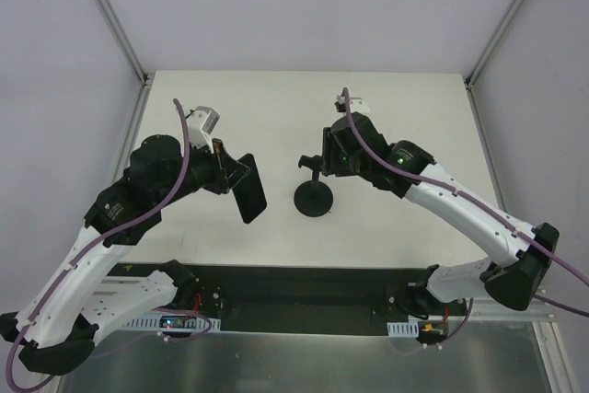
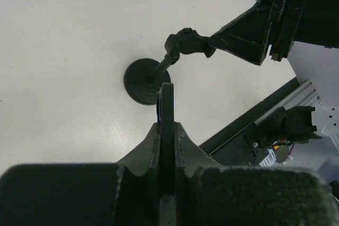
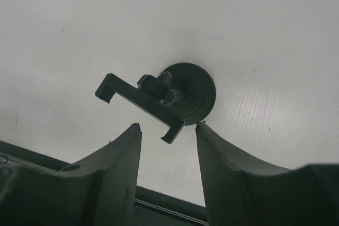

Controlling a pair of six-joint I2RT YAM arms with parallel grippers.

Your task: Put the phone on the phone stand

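The phone [image 1: 249,187] is a black slab held on edge in my left gripper [image 1: 229,172], above the table just left of the phone stand [image 1: 313,198]. In the left wrist view the phone [image 2: 167,104] shows edge-on, clamped between the fingers of that gripper [image 2: 167,126], pointing toward the stand's disc base [image 2: 141,80] and holder [image 2: 185,42]. My right gripper [image 1: 325,157] is open beside the stand's top. In the right wrist view its jaws [image 3: 168,126] stand apart with one end of the holder [image 3: 139,103] just between the tips, above the base [image 3: 195,89].
The white table [image 1: 405,117] is walled by white panels with metal frame posts [image 1: 110,16] at the back corners. A black mounting strip [image 1: 304,292] with the arm bases runs along the near edge. The right gripper's fingers [image 2: 241,33] show in the left wrist view.
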